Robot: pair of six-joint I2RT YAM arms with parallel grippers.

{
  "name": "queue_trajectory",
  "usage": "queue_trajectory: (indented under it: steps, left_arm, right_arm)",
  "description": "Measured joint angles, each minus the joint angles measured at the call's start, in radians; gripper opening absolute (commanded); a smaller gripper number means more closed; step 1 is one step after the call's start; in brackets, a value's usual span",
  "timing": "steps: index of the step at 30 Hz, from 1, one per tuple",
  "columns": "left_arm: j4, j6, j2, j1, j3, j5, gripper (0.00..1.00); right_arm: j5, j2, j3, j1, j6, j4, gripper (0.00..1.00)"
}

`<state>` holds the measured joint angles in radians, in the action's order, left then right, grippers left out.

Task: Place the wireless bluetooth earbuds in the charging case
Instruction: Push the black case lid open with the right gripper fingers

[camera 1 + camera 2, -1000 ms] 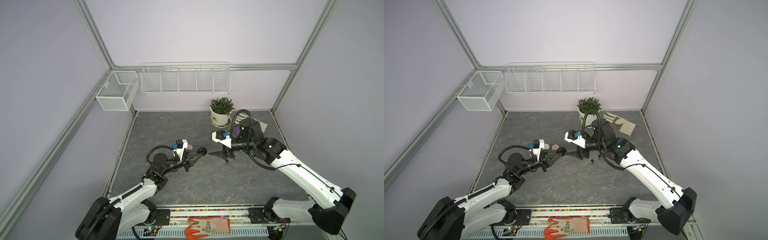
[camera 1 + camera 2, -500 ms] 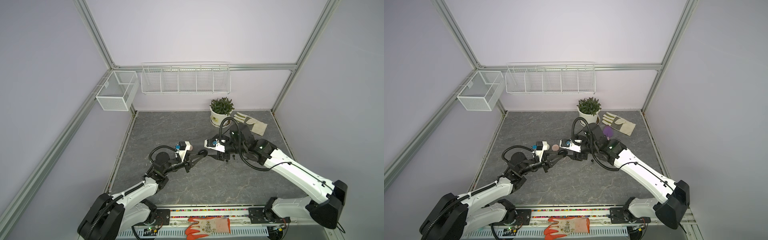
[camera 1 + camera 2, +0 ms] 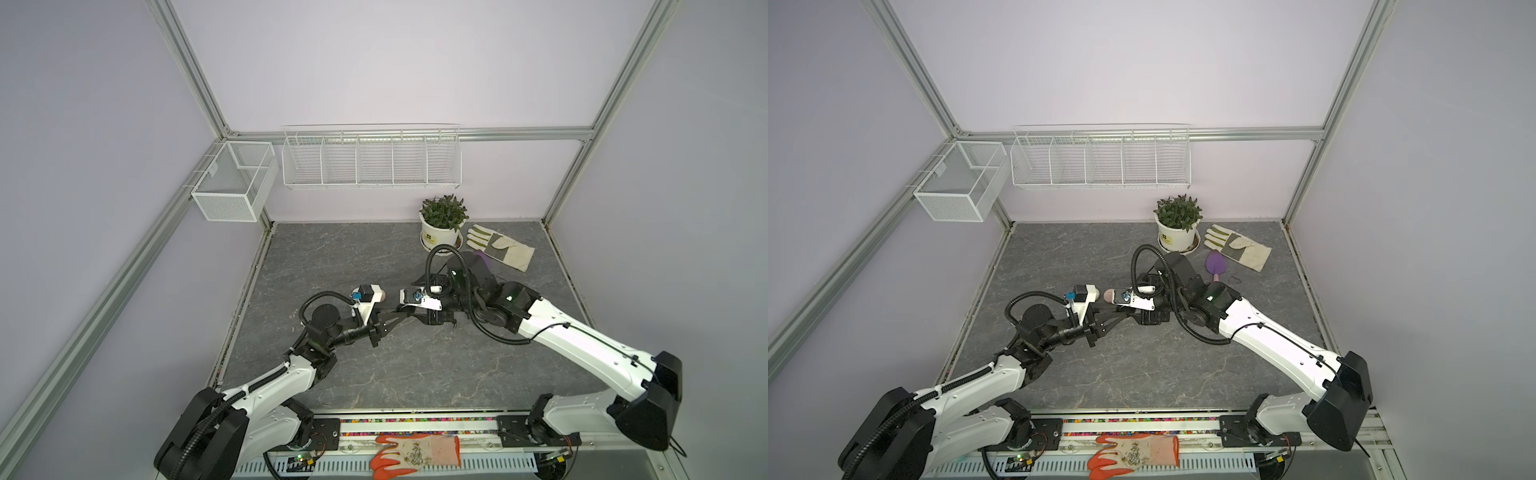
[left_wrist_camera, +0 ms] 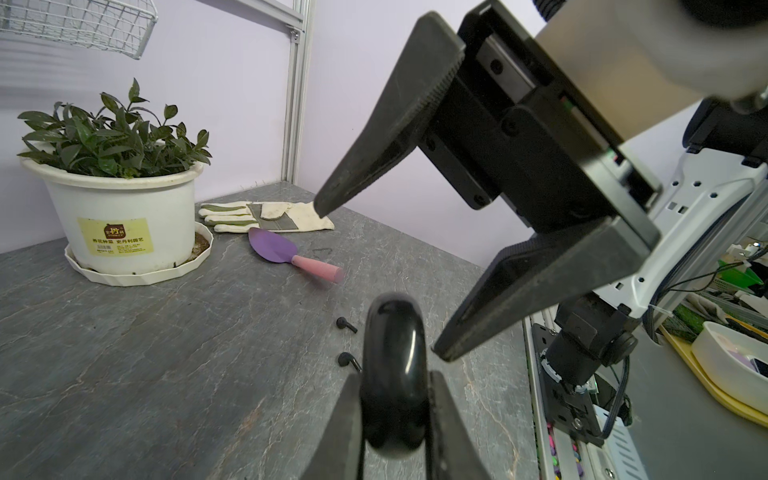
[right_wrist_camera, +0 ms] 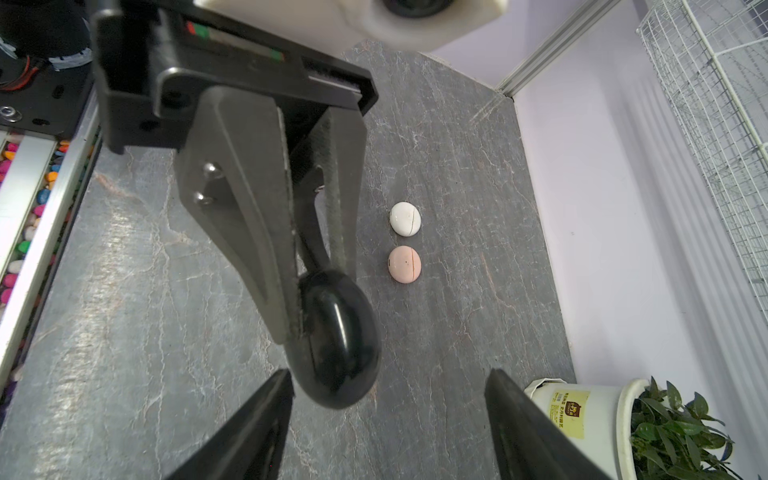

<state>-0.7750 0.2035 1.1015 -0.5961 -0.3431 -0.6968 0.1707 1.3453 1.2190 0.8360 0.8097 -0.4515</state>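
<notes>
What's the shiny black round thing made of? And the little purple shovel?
The black case looks like hard glossy plastic: light streaks gleam on its smooth curve. The purple shovel looks matte, plastic or painted metal, can't tell which; its pink handle looks dull too.

Soft, even overhead light falls bright on the lilac walls (image 3: pixel 374 62) and casts only faint shadows on the grey tabletop (image 3: pixel 332 257); the frame posts (image 3: pixel 189 66) splay at the edges of both top views. In the wrist views the glossy black charging case (image 4: pixel 395 357) carries white glare streaks, and the white camera housing (image 5: pixel 415 16) near the lens is blurred.
</notes>
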Motion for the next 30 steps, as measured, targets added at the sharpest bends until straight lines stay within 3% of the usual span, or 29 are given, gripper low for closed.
queue_trajectory:
  steps: [30]
  left_arm:
    - [0.048,-0.007,0.004,0.000,0.001,-0.004,0.00]
  right_arm:
    - [-0.078,0.023,0.006,0.012,-0.047,0.077,0.74]
